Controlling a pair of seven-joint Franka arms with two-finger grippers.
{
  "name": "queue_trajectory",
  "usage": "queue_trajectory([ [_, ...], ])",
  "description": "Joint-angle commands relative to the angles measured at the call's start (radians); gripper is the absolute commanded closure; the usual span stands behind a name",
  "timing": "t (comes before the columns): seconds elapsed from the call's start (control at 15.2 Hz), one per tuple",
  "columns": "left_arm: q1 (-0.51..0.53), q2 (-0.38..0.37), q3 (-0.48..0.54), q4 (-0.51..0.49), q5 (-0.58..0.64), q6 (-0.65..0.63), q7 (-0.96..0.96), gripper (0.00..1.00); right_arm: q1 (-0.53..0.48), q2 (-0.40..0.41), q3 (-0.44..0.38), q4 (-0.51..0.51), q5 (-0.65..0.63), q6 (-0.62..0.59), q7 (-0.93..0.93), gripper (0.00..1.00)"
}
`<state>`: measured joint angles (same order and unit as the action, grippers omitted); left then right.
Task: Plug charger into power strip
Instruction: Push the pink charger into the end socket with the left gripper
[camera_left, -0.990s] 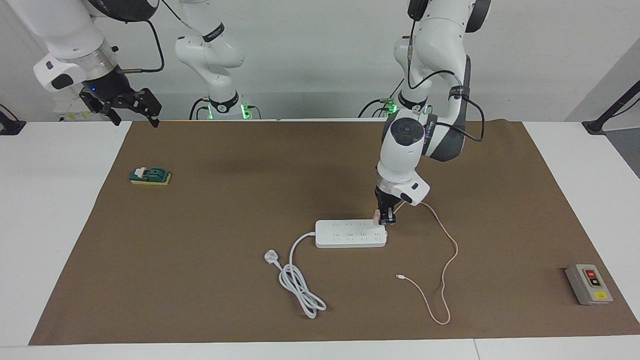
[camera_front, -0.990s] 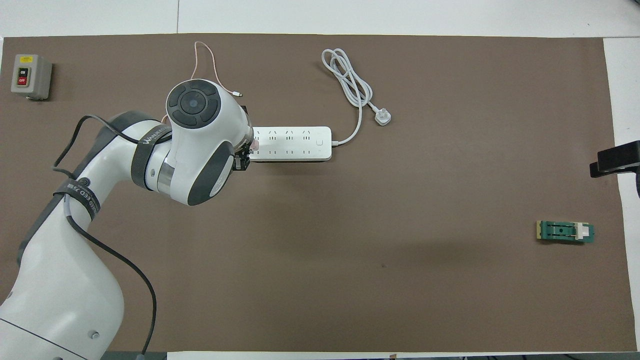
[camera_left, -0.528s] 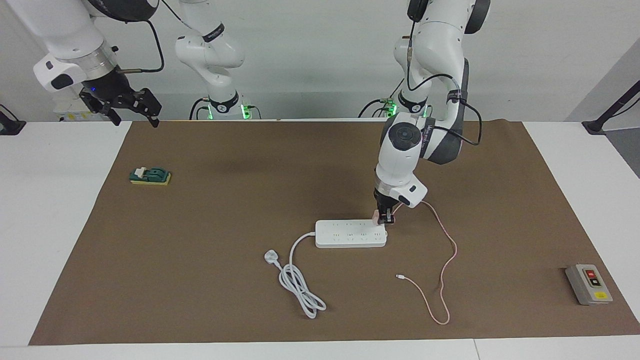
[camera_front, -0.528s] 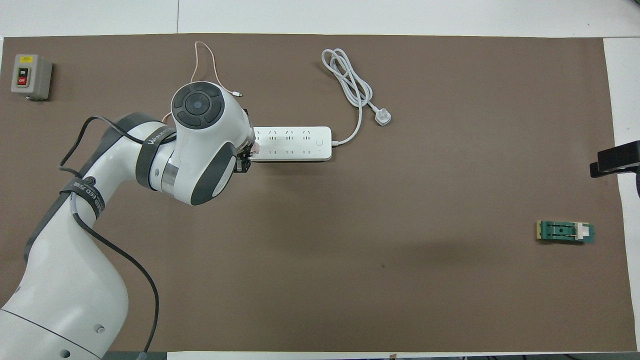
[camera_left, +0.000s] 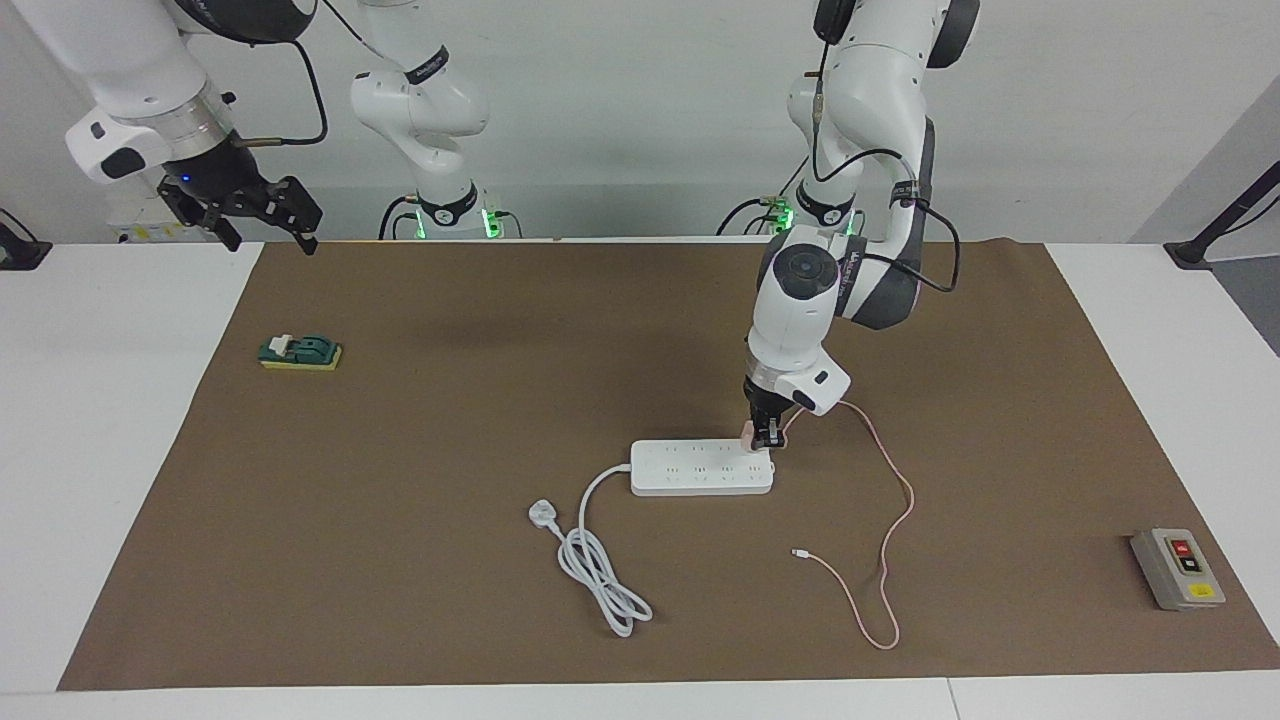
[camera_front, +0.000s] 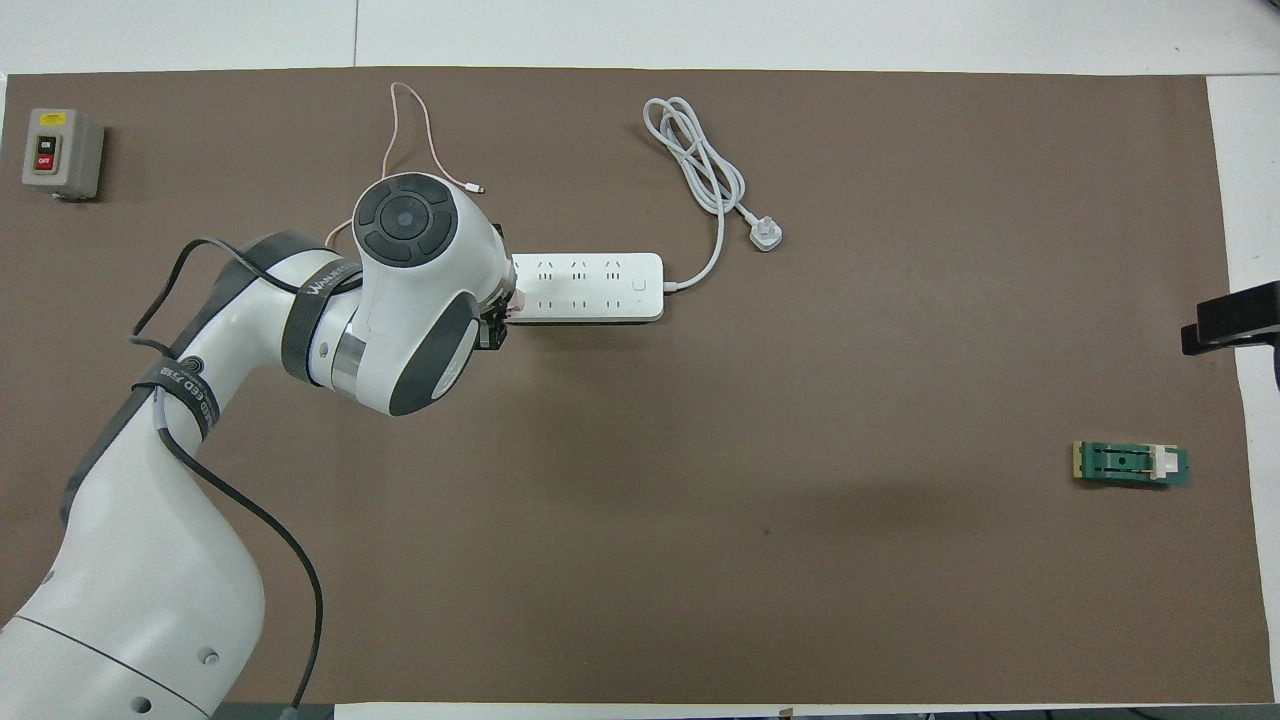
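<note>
The white power strip (camera_left: 700, 467) lies flat mid-table; it also shows in the overhead view (camera_front: 590, 287). My left gripper (camera_left: 765, 437) is shut on the pale pink charger (camera_left: 750, 432) and holds it at the strip's end toward the left arm, over the socket row nearer to the robots. I cannot tell whether its pins are in a socket. From overhead only a pink sliver of the charger (camera_front: 512, 297) shows beside the wrist. Its thin pink cable (camera_left: 905, 500) loops away to a white connector (camera_left: 797, 552). My right gripper (camera_left: 273, 243) waits open, raised near the mat's edge.
The strip's thick white cord coils to a white three-pin plug (camera_left: 541, 513). A grey box with a red switch and a yellow label (camera_left: 1177, 568) sits toward the left arm's end. A green and yellow block (camera_left: 300, 352) lies toward the right arm's end. A brown mat (camera_left: 400, 560) covers the table.
My left wrist and gripper have shifted slightly toward the strip with the charger, and the cable followed a little. The right arm has not moved.
</note>
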<state>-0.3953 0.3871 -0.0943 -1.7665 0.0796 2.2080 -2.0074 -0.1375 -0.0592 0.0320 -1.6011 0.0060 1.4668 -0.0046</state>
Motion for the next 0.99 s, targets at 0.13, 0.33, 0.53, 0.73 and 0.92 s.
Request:
queue_trajectory([
  [0.13,-0.013,-0.004,0.007,-0.027,-0.009,0.016,0.010,1.00,-0.007,-0.001,0.003,0.006,-0.015,0.001,0.017,0.00],
  [0.33,-0.011,-0.005,0.007,-0.028,-0.009,0.015,0.012,1.00,-0.007,-0.001,0.003,0.006,-0.015,0.001,0.018,0.00],
  [0.53,-0.011,-0.007,0.007,-0.037,-0.009,0.021,0.012,1.00,-0.007,-0.001,0.003,0.006,-0.015,0.003,0.018,0.00],
  [0.73,-0.011,-0.007,0.007,-0.044,-0.009,0.022,0.012,1.00,-0.007,-0.001,0.003,0.006,-0.015,0.001,0.018,0.00],
  [0.92,-0.011,-0.002,0.007,-0.045,-0.007,0.035,0.012,1.00,-0.007,-0.001,0.003,0.007,-0.015,0.003,0.018,0.00],
])
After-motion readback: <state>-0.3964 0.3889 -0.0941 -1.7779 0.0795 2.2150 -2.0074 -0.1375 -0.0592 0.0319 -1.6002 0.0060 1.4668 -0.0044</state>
